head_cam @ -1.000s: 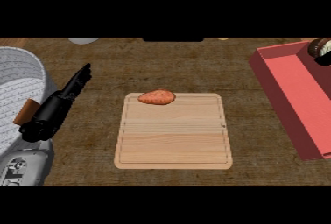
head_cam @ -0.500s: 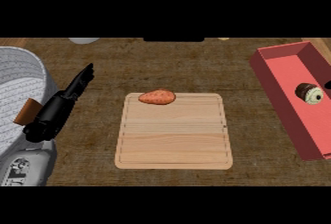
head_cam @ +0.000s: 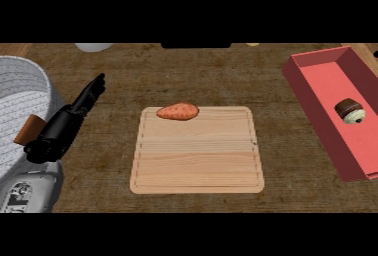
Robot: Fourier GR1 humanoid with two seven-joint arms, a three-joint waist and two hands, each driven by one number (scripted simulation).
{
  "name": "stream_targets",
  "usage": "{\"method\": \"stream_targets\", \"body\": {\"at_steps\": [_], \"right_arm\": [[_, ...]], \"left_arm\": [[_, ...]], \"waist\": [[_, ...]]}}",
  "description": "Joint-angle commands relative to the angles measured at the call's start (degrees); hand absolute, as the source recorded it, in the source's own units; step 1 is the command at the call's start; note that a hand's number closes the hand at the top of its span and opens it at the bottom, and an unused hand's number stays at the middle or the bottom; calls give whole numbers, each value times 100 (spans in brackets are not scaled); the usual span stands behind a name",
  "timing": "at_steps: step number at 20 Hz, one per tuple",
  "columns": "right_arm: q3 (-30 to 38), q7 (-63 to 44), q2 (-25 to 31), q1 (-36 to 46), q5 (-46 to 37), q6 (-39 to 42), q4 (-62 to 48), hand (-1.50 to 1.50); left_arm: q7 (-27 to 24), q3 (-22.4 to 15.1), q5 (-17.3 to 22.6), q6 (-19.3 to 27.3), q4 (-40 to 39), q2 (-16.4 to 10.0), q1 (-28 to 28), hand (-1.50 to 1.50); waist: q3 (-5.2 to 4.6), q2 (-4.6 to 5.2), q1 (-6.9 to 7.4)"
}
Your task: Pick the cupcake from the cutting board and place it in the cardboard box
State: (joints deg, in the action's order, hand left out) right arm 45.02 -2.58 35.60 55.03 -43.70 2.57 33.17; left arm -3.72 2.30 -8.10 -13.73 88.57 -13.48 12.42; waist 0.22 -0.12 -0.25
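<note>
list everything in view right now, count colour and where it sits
pale wooden rectangular cutting board: one, light wood, centre of the counter
orange-red lumpy food item: one, orange-red, on the board's far left corner
open red rectangular box: one, red, right side, running past the view's edge
chocolate cupcake with pale topping: one, dark brown and cream, lying inside the box
grey ribbed round container: one, grey, left edge, partly cut off
white object: one, white, far edge, mostly cut off
dark wooden counter: one, brown, under everything
left hand: one, black, open, resting beside the container, on a grey forearm
right hand: only a black tip in view, at the right edge beyond the box
</note>
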Motion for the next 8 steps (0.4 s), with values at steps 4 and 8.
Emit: {"method": "stream_targets", "body": {"at_steps": [4,8], "right_arm": [[1403,243,153,-255,1362,-540,141,-150],[1695,1142,246,-870,1721,-885,-161,-150]], "left_arm": [[82,82,66,16,140,8,36,0],[29,-81,-86,-2,135,55,23,0]], "waist": [[-14,6,-16],[-9,47,74]]}}
